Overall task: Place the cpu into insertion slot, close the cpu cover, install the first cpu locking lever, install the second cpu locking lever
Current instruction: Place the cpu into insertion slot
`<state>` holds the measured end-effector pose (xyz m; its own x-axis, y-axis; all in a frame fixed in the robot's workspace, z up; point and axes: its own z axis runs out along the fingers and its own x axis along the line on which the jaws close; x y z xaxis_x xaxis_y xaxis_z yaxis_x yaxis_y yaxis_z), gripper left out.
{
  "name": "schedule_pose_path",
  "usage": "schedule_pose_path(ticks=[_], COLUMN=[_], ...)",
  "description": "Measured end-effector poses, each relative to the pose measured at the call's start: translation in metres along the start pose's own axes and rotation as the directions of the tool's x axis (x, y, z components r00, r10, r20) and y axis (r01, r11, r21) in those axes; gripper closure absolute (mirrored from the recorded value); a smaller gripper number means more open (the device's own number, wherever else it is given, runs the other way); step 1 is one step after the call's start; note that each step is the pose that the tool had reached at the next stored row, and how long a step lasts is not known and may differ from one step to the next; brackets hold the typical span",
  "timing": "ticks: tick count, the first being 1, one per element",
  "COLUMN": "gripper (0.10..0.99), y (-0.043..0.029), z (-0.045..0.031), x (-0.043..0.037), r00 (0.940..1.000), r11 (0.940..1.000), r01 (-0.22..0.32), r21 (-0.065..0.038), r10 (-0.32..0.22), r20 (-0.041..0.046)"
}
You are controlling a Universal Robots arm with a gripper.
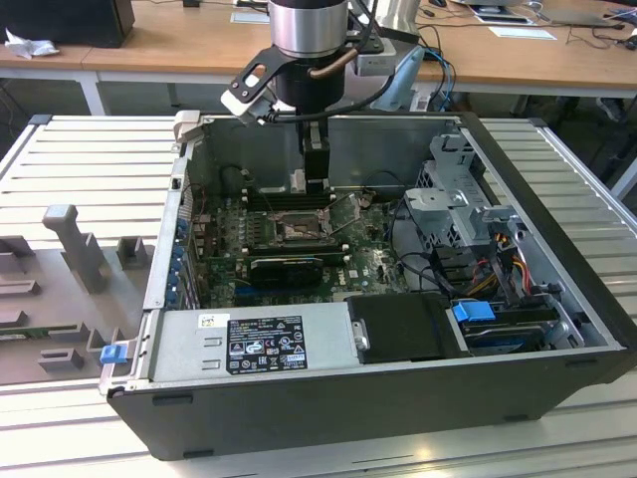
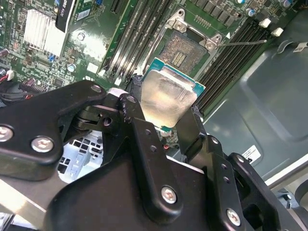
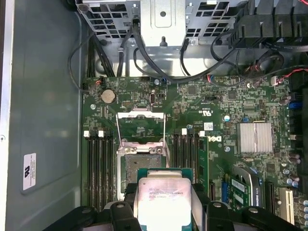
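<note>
The gripper (image 2: 166, 118) is clamped on the cpu (image 2: 168, 94), its fingers (image 2: 132, 113) pinching two opposite edges with the pale face showing between them; the chip hangs above the insertion slot (image 3: 140, 166), which sits between the two banks of memory slots (image 3: 98, 168) on the motherboard (image 3: 216, 96), and looks clear of it, not seated; the cpu cover (image 3: 141, 126) stands swung open beyond the socket; by my judgement the first step is under way, while closing the cover and both levers remain undone
</note>
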<state>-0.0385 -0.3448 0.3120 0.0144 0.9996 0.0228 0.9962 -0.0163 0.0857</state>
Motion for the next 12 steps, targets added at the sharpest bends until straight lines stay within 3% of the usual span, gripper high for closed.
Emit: schedule_pose_path(ticks=[12], gripper=[0.557], y=[-0.0009], z=[0.0106], x=[-0.0001], r00=[1.0], r11=[1.0], r01=[0.0], r21=[0.0], r10=[0.0], r20=[-0.0001])
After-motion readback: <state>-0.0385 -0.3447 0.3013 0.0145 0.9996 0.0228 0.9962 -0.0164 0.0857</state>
